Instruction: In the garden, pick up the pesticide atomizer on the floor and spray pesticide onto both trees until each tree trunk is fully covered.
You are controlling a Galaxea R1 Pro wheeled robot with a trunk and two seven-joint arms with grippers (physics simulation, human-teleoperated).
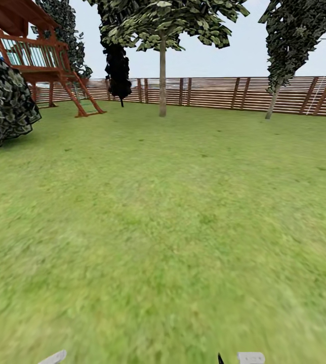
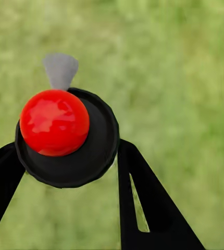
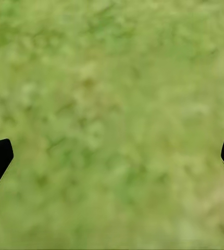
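Left claw [image 2: 70, 172]: my fingers are closed around a dark round object with a red ball and grey tip, probably the pesticide atomizer [image 2: 65, 138], held ready for spraying.
Right claw [image 3: 112, 156]: spread wide, empty above lawn [image 3: 112, 78].
Beyond: slim trees [image 1: 162, 76] near the far fence [image 1: 208, 93].

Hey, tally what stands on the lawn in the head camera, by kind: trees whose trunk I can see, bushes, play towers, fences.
Trees with a visible trunk: 3
Bush: 1
Play tower: 1
Fence: 1
Total: 6
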